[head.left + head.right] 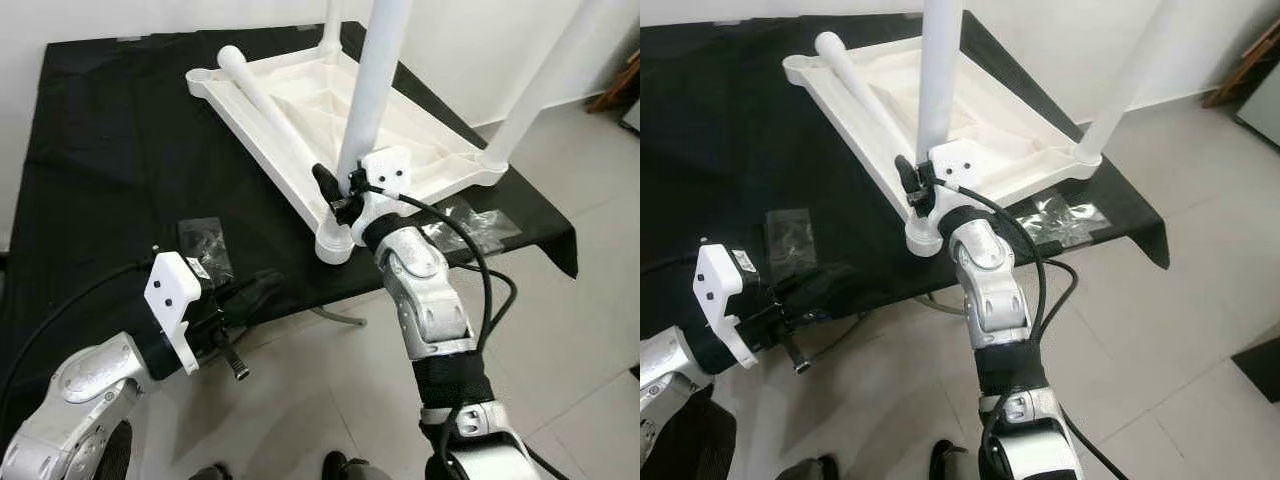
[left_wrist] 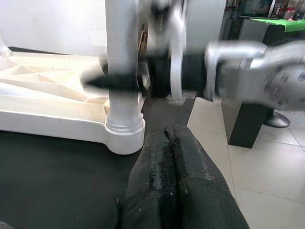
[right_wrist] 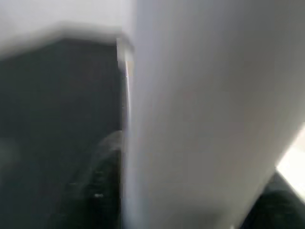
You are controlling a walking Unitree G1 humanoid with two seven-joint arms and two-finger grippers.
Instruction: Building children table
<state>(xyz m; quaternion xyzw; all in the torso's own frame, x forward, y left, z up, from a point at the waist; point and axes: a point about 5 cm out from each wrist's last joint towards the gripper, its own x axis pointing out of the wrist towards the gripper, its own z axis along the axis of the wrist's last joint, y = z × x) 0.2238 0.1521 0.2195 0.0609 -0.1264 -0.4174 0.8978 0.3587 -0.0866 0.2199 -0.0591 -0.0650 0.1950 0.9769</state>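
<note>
The upturned white tabletop (image 1: 330,110) is taking up the black table's (image 1: 100,130) right half, its upright legs (image 1: 372,90) blocking passage above. The right gripper (image 1: 340,190) is crowding the near-corner leg. The left half is lying open, bar a plastic bag (image 1: 205,245) near the front edge.

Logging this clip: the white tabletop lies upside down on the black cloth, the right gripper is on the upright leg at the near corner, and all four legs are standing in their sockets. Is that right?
Not quite. One leg lies loose across the upturned tabletop, as the left eye view shows. The rest holds: the right gripper is on the near-corner leg, over the black cloth.
</note>
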